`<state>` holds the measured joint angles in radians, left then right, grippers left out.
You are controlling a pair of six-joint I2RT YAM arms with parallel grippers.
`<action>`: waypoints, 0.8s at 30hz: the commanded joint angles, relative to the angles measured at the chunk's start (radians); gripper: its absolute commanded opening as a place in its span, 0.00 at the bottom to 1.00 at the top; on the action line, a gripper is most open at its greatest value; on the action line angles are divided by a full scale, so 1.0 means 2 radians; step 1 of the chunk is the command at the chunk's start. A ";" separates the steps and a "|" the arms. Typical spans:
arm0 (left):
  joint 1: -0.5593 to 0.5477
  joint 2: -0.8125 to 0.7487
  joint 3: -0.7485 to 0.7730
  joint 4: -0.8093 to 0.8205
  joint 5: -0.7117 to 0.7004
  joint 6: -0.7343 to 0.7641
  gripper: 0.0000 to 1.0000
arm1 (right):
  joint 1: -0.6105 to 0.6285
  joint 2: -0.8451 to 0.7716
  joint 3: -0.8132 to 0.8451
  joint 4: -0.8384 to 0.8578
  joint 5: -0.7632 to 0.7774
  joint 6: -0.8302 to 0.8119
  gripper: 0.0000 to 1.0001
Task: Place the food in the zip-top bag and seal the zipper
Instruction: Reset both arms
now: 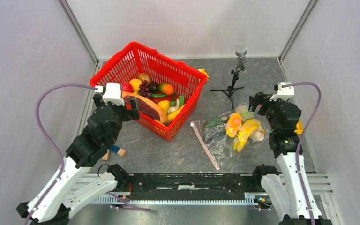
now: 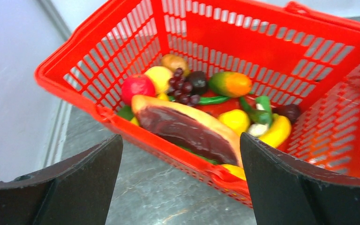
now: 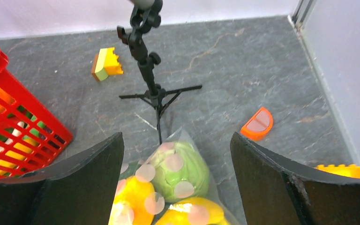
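Left jaws: mine, spread wide and empty, poised at the near-left rim of the red basket.
Red basket: left of centre on the surface, heaped with toy pieces; a brown slab lies nearest my jaws.
Zipper: pale pink strip, diagonal, along the bag's left edge.
Zip-top bag: flat on the surface, right of centre; whether it is sealed I cannot tell.
Food: yellow bananas and a green piece, inside the bag.
Microphone stand: just beyond the bag.
Right jaws: mine, spread wide and empty, above the bag's far end.
Orange slice: on the surface, apart from the bag.
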<state>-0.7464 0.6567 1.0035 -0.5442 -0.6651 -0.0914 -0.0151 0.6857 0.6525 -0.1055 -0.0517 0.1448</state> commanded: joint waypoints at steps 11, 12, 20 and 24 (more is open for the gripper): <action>0.282 0.103 0.028 -0.020 0.215 -0.096 1.00 | 0.001 -0.018 -0.008 0.011 0.020 -0.003 0.88; 0.288 0.104 0.027 -0.022 0.201 -0.109 1.00 | 0.001 -0.020 -0.007 0.008 0.022 -0.006 0.88; 0.289 0.061 0.025 -0.034 0.140 -0.164 1.00 | 0.001 -0.037 -0.014 -0.002 0.023 -0.011 0.88; 0.289 0.036 0.014 -0.029 0.133 -0.167 1.00 | 0.001 -0.044 -0.018 -0.004 0.023 -0.010 0.88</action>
<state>-0.1730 0.7799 1.0164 -0.6231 -0.3527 -0.3599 -0.0147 0.6151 0.6125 -0.1211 -0.0208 0.1337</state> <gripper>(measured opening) 0.994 0.883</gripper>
